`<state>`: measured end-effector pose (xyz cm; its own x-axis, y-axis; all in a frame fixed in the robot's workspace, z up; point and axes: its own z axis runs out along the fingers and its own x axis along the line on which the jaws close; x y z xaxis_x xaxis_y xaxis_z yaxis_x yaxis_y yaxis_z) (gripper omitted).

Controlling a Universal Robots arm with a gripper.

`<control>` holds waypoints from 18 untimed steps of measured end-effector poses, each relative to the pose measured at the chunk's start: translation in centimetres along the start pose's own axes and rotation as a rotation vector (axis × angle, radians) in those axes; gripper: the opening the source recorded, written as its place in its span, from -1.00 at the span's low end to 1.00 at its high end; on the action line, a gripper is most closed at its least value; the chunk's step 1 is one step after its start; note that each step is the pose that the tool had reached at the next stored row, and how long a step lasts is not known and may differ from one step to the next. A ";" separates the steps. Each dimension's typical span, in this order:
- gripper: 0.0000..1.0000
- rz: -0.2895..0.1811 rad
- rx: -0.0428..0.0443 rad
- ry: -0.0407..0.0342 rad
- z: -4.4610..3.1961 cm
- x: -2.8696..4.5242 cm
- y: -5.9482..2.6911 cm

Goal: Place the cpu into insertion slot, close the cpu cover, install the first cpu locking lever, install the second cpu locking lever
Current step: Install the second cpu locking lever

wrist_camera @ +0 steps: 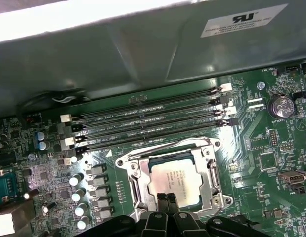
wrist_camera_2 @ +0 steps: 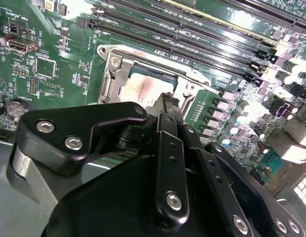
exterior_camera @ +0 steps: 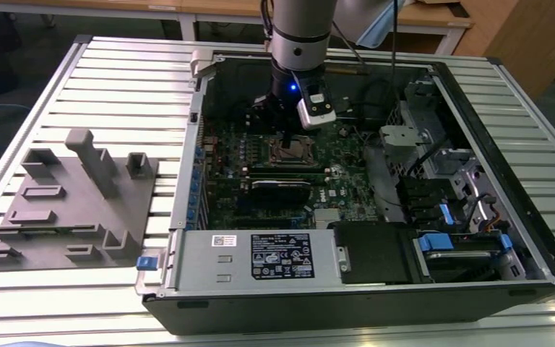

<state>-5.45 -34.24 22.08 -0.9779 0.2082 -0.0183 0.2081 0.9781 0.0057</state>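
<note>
The cpu (wrist_camera: 172, 175) lies flat in the insertion slot (exterior_camera: 294, 152) on the green motherboard (exterior_camera: 258, 163), its silvery-grey top showing. The cpu cover (wrist_camera: 212, 173), a silver frame with a window cut-out, lies down around the chip. In both wrist views my gripper (wrist_camera: 167, 200) hangs just over the cover's edge, black fingers (wrist_camera_2: 168, 106) pressed together with nothing between them. The cpu (wrist_camera_2: 145, 91) and the cover (wrist_camera_2: 110, 81) also show beyond the fingertips in the second wrist view. In the exterior view the gripper (exterior_camera: 285, 134) reaches down into the open computer case right above the socket.
Long black memory slots (wrist_camera: 148, 123) run beside the socket. A row of capacitors (wrist_camera: 86, 192) stands on another side. The case walls (exterior_camera: 200, 144) enclose the board, with a power supply (exterior_camera: 258, 256) and drive bays (exterior_camera: 451, 246) inside. A grey fixture block (exterior_camera: 70, 202) sits at the exterior view's left.
</note>
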 end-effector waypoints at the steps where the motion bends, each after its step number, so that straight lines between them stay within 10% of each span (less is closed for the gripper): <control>1: -0.79 0.000 0.0002 0.0007 0.00 0.00 0.00; 18: -0.79 0.000 0.0029 0.0136 0.00 0.00 0.00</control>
<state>-5.45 -34.24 22.08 -0.9781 0.2082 -0.0047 0.2082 0.9781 0.0028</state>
